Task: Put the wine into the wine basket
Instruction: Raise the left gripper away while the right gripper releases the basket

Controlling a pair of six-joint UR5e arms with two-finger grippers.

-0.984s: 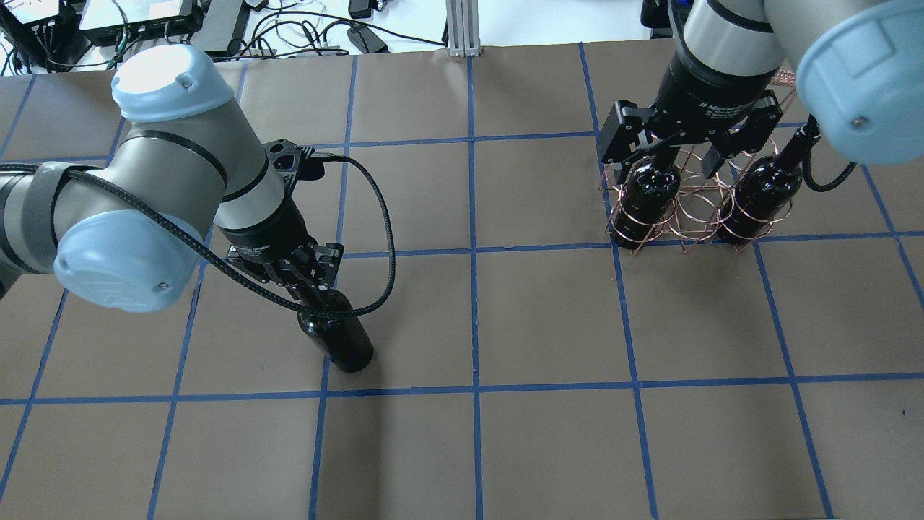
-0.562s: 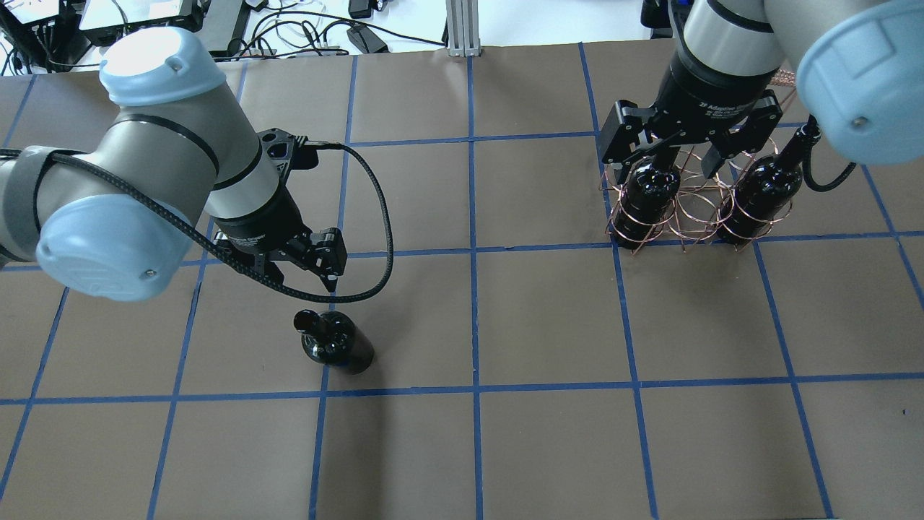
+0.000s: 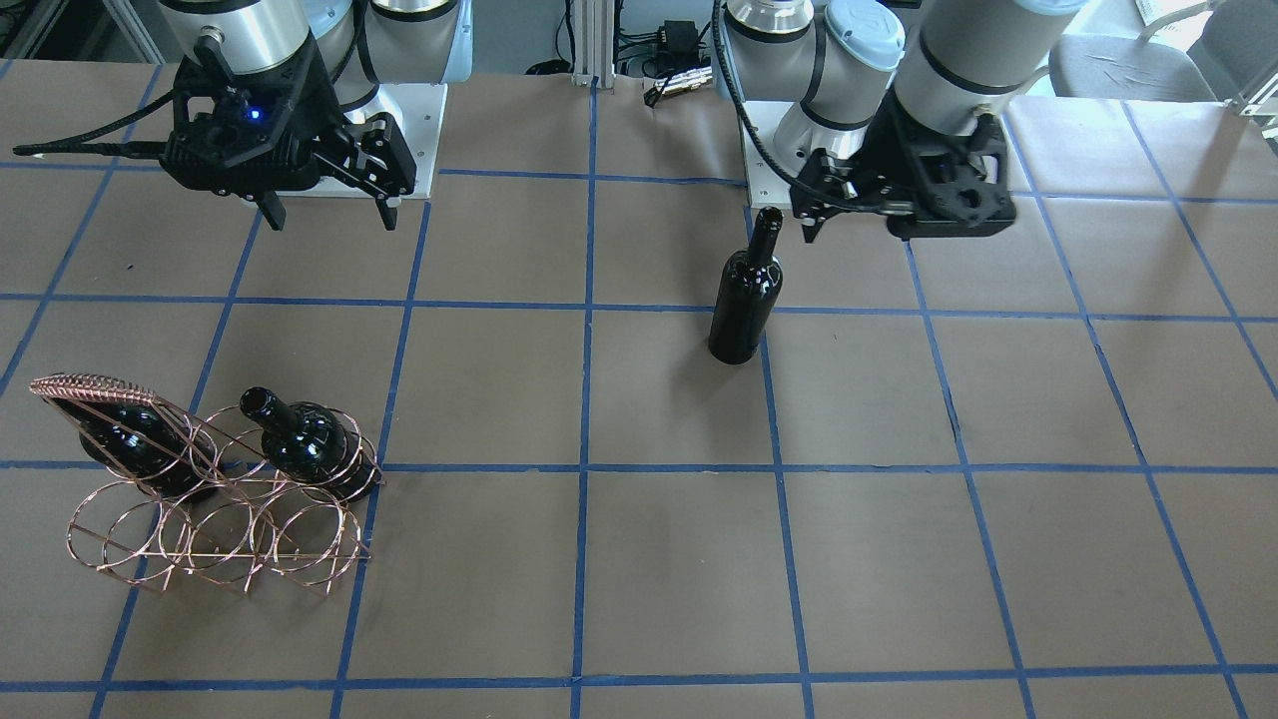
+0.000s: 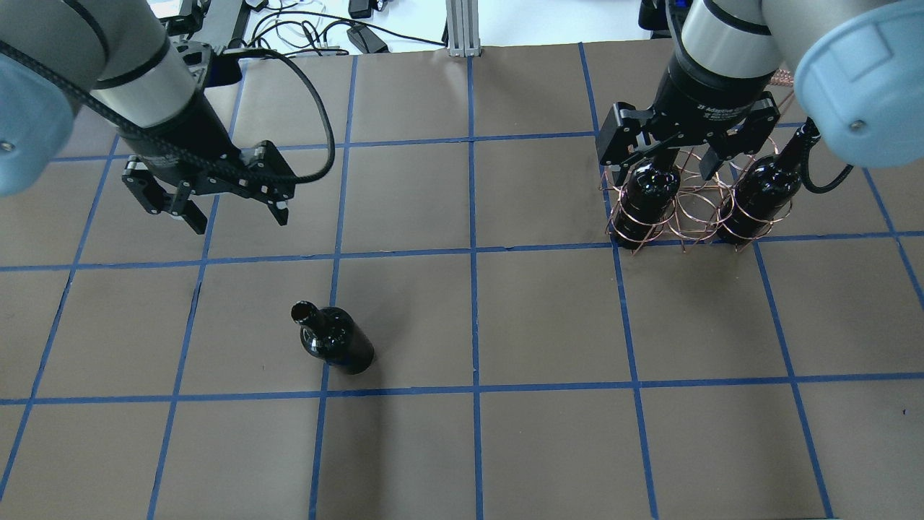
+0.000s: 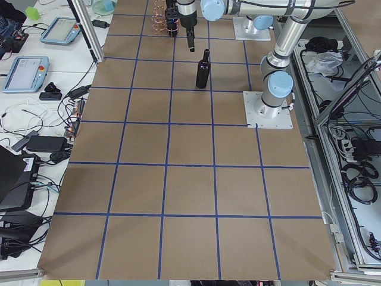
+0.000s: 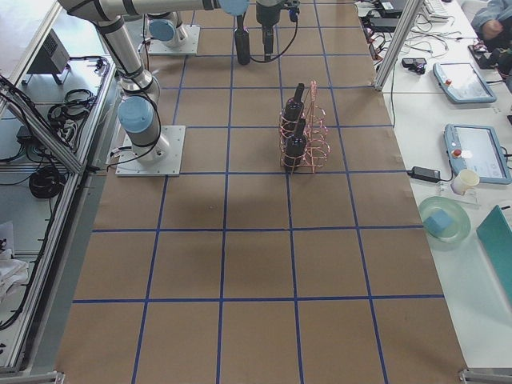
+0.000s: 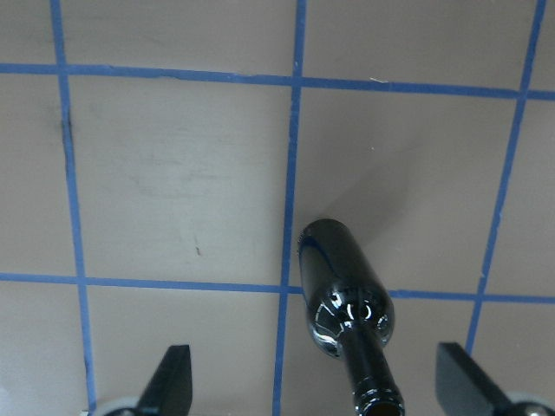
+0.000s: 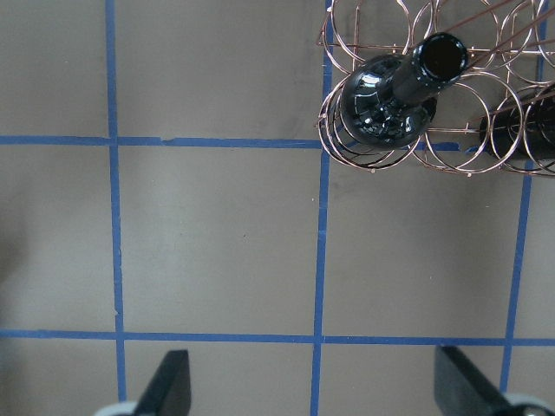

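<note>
A nearly black wine bottle [image 4: 336,345] stands upright and alone on the brown table, left of centre; it also shows in the front view [image 3: 744,300] and the left wrist view [image 7: 347,295]. My left gripper [image 4: 237,219] is open and empty, raised above and behind-left of this bottle. The copper wire wine basket [image 4: 682,209] stands at the far right and holds two more bottles, one [image 4: 650,191] in its left end ring and one [image 4: 761,191] in its right end ring. My right gripper [image 4: 660,170] is open and empty, high above the table, on my side of the basket [image 8: 468,165].
The table is brown paper marked with a blue tape grid. Cables and electronics lie beyond the far edge, with an aluminium post [image 4: 462,29] at its middle. The two arm bases [image 3: 399,110] stand at the robot side.
My left gripper let go of the bottle's neck, opened, and rose away toward the back left. The bottle stays standing on the table. The right arm has barely moved.
</note>
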